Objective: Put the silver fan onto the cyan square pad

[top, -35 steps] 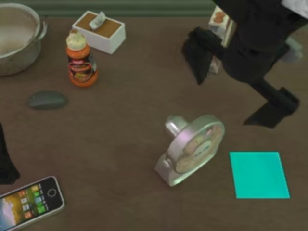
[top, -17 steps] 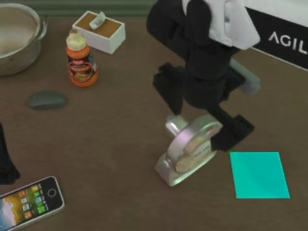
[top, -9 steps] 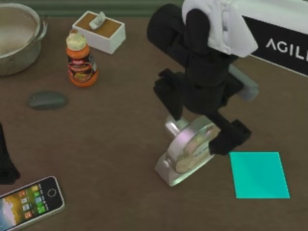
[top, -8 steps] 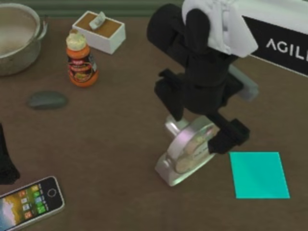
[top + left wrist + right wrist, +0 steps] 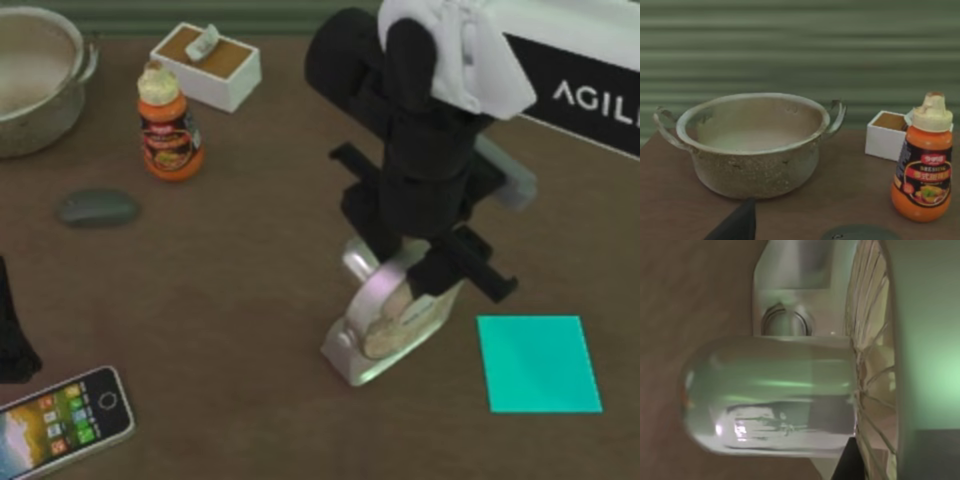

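The silver fan (image 5: pixel 372 335) stands on the table's middle, its grille face turned toward the cyan square pad (image 5: pixel 540 362), which lies flat just to its right. My right gripper (image 5: pixel 410 260) comes down from above and is shut on the fan's round head, one finger behind the disc by the rear knob, the other on the grille side. The right wrist view is filled by the shiny rear knob (image 5: pixel 770 395) and the grille (image 5: pixel 875 365), with a dark finger (image 5: pixel 850 462) against the disc. My left gripper (image 5: pixel 12 345) is parked at the table's left edge.
At the back left stand a metal pot (image 5: pixel 30 75), an orange sauce bottle (image 5: pixel 170 125) and a white box (image 5: pixel 207 65). A grey mouse (image 5: pixel 97 208) and a smartphone (image 5: pixel 60 420) lie on the left. The left wrist view shows the pot (image 5: pixel 755 145) and bottle (image 5: pixel 923 175).
My right arm came in from the back right and lowered over the fan; its fingers, wide apart half a second ago, have closed onto the fan's head. The fan and pad have not moved.
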You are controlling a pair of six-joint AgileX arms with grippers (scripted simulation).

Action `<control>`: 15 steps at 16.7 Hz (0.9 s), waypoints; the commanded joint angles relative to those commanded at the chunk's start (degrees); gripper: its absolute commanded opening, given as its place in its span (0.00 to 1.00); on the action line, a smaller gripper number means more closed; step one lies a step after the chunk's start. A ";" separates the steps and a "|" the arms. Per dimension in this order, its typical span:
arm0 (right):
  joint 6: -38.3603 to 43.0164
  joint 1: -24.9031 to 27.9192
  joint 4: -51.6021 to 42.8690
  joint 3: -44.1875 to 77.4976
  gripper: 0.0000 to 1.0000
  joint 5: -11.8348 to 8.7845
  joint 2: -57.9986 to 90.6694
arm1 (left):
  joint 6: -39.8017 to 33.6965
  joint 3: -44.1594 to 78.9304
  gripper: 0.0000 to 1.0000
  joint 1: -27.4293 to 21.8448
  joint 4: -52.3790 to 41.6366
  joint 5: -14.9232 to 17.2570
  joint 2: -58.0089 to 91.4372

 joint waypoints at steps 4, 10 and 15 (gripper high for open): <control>0.00 0.00 0.00 0.00 0.00 0.00 0.00 | 0.00 0.00 1.00 0.00 0.00 0.00 0.00; 0.00 0.00 0.00 0.00 0.00 0.00 0.00 | 0.00 0.00 1.00 0.00 0.00 0.00 0.00; 0.27 0.04 -4.10 4.40 0.00 -0.03 0.54 | 0.00 0.00 1.00 0.00 0.00 0.00 0.00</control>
